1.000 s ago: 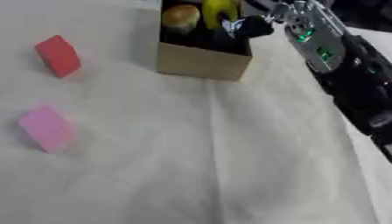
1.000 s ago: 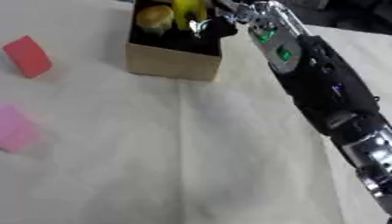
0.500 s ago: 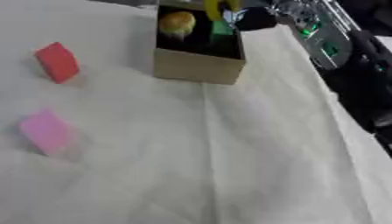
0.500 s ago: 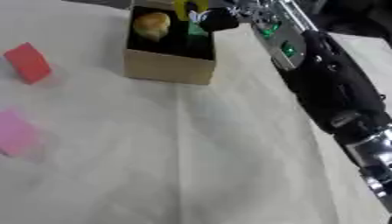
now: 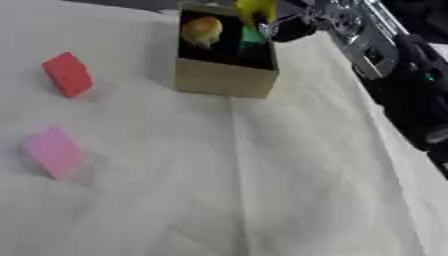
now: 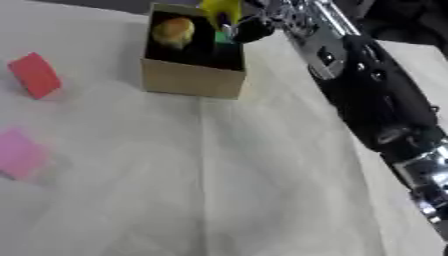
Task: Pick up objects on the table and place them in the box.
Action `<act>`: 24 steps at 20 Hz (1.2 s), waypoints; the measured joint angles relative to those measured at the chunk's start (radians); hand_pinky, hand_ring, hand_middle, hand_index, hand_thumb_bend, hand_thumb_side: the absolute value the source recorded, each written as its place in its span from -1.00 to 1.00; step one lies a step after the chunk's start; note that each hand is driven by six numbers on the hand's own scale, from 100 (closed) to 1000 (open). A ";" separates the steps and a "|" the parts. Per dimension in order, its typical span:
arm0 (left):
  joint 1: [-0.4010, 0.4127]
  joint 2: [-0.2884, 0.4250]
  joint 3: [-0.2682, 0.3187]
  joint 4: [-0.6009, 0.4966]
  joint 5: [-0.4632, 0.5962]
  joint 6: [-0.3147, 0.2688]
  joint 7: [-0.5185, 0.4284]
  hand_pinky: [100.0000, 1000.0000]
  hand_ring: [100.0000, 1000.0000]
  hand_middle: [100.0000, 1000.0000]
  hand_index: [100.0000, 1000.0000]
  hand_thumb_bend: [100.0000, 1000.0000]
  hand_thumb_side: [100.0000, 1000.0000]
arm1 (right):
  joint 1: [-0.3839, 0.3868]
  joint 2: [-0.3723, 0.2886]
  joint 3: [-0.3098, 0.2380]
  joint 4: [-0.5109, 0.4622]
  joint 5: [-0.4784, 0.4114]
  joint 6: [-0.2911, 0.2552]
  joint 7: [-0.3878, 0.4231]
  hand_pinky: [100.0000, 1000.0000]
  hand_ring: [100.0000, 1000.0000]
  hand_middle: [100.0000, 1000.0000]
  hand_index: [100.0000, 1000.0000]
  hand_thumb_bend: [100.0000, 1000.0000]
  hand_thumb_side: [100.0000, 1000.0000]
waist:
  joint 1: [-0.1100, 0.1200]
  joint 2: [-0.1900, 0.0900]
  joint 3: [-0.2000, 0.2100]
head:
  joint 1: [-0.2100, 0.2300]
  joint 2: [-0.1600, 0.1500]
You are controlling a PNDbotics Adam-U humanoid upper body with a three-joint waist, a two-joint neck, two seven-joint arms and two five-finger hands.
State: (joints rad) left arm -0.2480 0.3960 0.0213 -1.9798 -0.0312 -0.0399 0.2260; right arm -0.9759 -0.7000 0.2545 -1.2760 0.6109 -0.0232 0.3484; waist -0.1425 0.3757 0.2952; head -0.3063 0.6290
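Pink block [image 5: 54, 152] at far left, lying on the pale cloth-covered surface [image 5: 262, 190], well apart from everything else. Edges blurred; shape roughly rectangular, tilted.

Red block [image 5: 68, 74] farther back on the left, also on the surface, standing slightly askew. Clear gap between it and the box; not touching.

Cardboard box [image 5: 226, 80] at upper centre, open at the top, tan front wall facing the camera, dark interior. Inside, toward the left rear: a rounded yellow-orange item [image 6: 172, 30], exact kind not determinable. Inside, toward the right: a small green item [image 5: 252, 36], mostly hidden by the box wall and by what is above it.

Yellow object [image 6: 221, 10] over the right rear part of the box opening, elongated and hanging roughly upright, upper end cut by the frame edge. Lower end just above or at the level of the box rim; contact with the contents cannot be told.

Right robot hand [image 6: 254, 29] at the right rear corner of the box, dark fingers curled against the yellow object, grasping it. Black and silver arm [image 6: 367, 95] running from the hand down the right side of the view to the lower right corner, above the surface.

Left robot hand visible in neither view.
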 measured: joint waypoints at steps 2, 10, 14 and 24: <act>-0.001 0.000 0.000 0.000 0.000 0.000 -0.001 0.87 0.35 0.14 0.54 -1.00 0.19 | -0.001 0.011 -0.007 0.025 -0.012 0.005 -0.004 0.95 0.94 0.84 0.88 -1.00 -0.76 | -0.005 0.002 0.004 | -0.005 0.000; -0.002 0.000 -0.001 0.000 0.000 0.001 -0.002 0.87 0.35 0.14 0.54 -1.00 0.19 | -0.001 0.018 -0.017 0.049 -0.067 0.038 -0.052 0.97 0.93 0.82 0.86 -1.00 -0.78 | -0.008 0.005 0.005 | -0.008 0.000; -0.002 0.000 -0.004 0.000 0.000 0.003 -0.007 0.87 0.35 0.14 0.54 -1.00 0.18 | 0.000 0.018 -0.016 0.049 -0.066 0.015 -0.036 1.00 1.00 1.00 1.00 -1.00 1.00 | -0.007 0.005 0.004 | -0.008 0.000; -0.002 -0.001 -0.005 0.000 0.000 0.003 -0.013 0.87 0.35 0.14 0.54 -1.00 0.18 | 0.009 0.024 -0.020 0.068 -0.049 -0.054 -0.015 1.00 1.00 1.00 1.00 -1.00 1.00 | -0.006 0.004 0.003 | -0.008 0.003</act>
State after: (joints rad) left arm -0.2501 0.3953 0.0161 -1.9798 -0.0308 -0.0371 0.2132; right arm -0.9672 -0.6762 0.2347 -1.2083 0.5622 -0.0776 0.3337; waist -0.1487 0.3793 0.2987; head -0.3144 0.6316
